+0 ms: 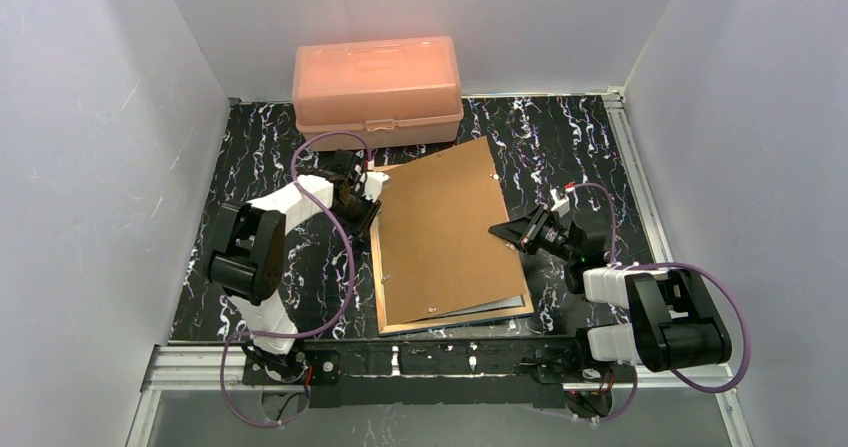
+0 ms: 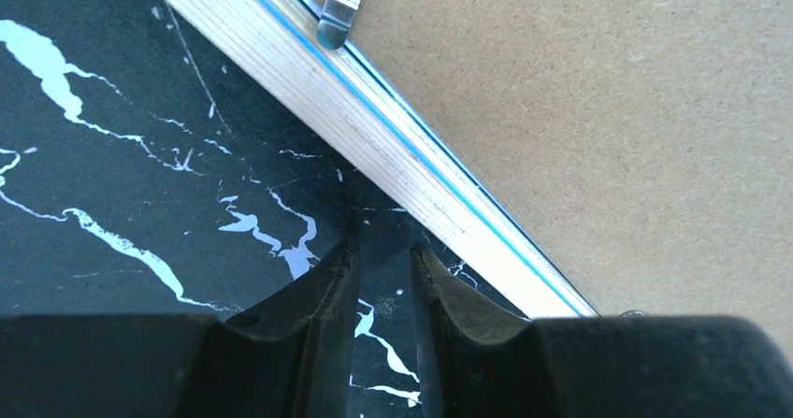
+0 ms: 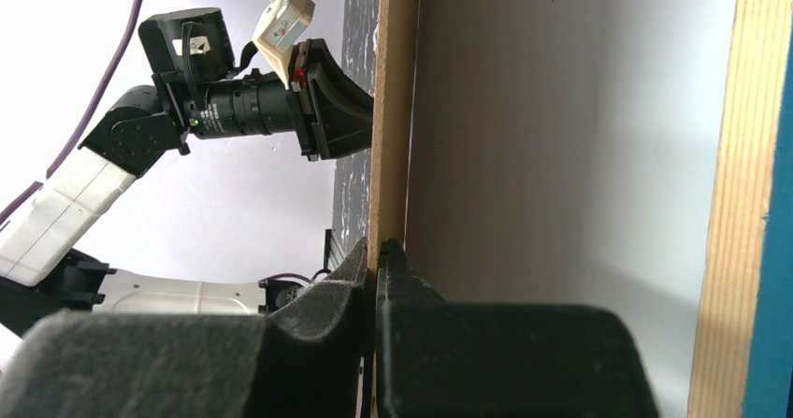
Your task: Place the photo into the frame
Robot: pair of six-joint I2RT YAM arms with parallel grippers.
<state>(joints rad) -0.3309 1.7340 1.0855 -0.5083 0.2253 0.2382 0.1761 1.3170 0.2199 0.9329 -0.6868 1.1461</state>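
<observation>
The frame lies face down on the table, wood back edge up; the left wrist view shows its wood edge with a blue line. My right gripper is shut on the right edge of the brown backing board, holding it tilted above the frame. The board's edge sits between the jaws. Under the board a pale sheet lies inside the frame, apparently the photo's white back; its print is hidden. My left gripper is slightly open and empty on the table beside the middle of the frame's left side.
A peach plastic box stands shut at the back, just behind the frame. A metal turn clip sticks out from the board toward the frame's rim. White walls close in the table on three sides.
</observation>
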